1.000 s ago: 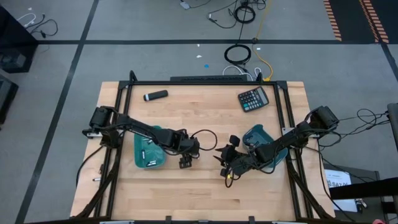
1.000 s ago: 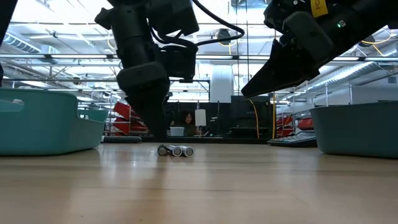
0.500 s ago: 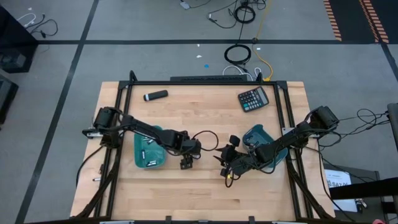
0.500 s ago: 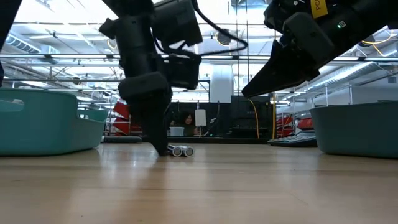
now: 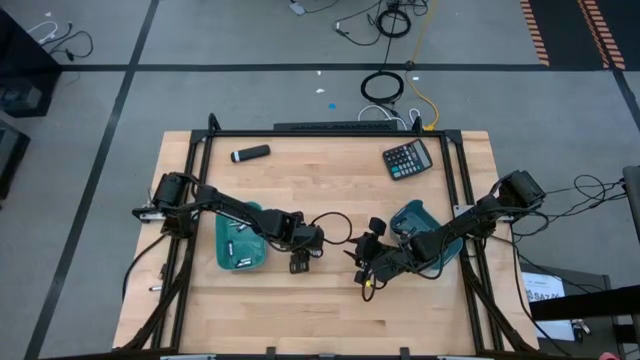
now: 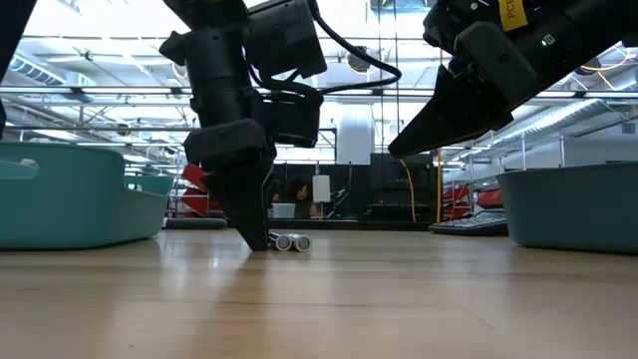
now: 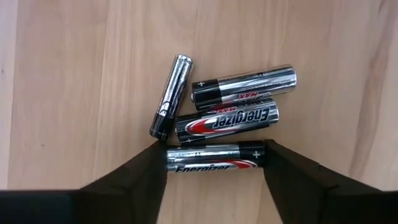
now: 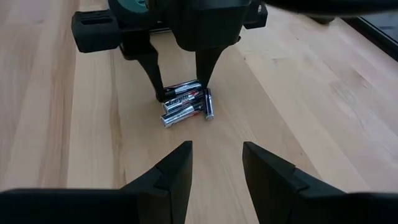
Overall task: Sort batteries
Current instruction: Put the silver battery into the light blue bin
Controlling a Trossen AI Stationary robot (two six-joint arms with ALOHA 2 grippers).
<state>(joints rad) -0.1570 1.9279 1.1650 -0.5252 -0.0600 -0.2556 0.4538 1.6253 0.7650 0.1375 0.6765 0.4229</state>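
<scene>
Several silvery batteries with dark ends lie in a cluster on the wood (image 7: 233, 106) (image 8: 183, 104) (image 6: 290, 241). My left gripper (image 7: 214, 155) (image 5: 299, 263) is open and down at table height over the cluster. Its fingertips stand at the two ends of the nearest battery (image 7: 216, 157). The other batteries lie just beyond it, one thinner one (image 7: 171, 94) at an angle. My right gripper (image 8: 216, 165) (image 5: 364, 272) is open and hovers clear of the table, facing the cluster. More batteries lie in the left teal bin (image 5: 238, 247). My left gripper comes from above, pointing down, with its fingers (image 7: 149, 163) along the nearest battery's length, one at each end (image 7: 169, 155). The battery lies flat on the table. I cannot tell whether the fingers touch it.
The left teal bin (image 6: 70, 194) sits left of the cluster. A second teal bin (image 5: 415, 218) lies under the right arm. A black calculator (image 5: 408, 158) and a black-and-grey marker (image 5: 250, 153) lie near the far edge. Bare wood stretches along the near side.
My left gripper has come down onto the battery cluster, and its fingertips now reach the table around the nearest battery. The batteries have kept their places.
</scene>
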